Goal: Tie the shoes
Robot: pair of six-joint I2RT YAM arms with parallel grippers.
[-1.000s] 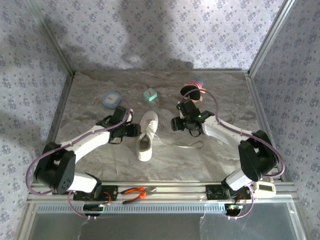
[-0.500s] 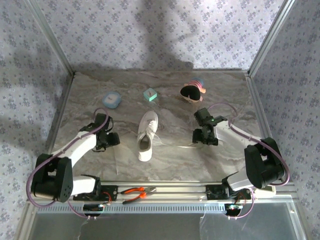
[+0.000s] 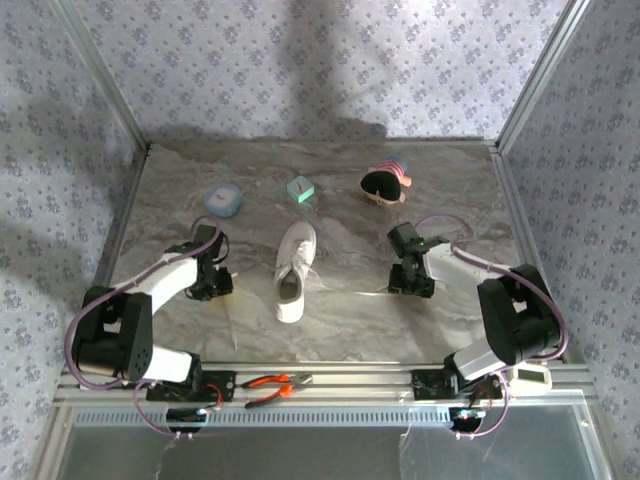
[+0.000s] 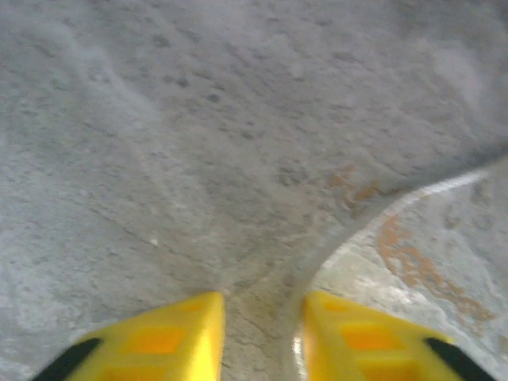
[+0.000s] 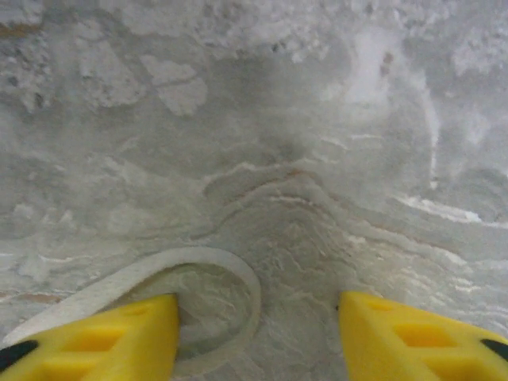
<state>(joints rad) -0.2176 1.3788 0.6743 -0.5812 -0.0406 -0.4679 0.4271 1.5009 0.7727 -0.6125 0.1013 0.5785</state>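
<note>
The white sneaker (image 3: 293, 274) lies in the middle of the marble table, toe away from the arms, dark opening up. Thin white laces trail off it to both sides. My left gripper (image 3: 217, 287) is low over the table left of the shoe. In the left wrist view a lace (image 4: 373, 210) curves in along the inner side of the right yellow finger, and the left gripper (image 4: 262, 337) has a narrow gap. My right gripper (image 3: 409, 288) is down at the table right of the shoe. In the right wrist view the right gripper (image 5: 258, 333) is open wide over a lace loop (image 5: 248, 279) beside its left finger.
A dark round object with a pink and blue rim (image 3: 385, 184) sits at the back right. A small teal box (image 3: 300, 189) and a blue round object (image 3: 223, 200) lie at the back left. Orange-handled pliers (image 3: 275, 383) rest on the front rail. Patterned walls enclose the table.
Both grippers have moved outward from the shoe's sides and down to the table over the lace ends. Both sets of jaws stand closer together than half a second ago.
</note>
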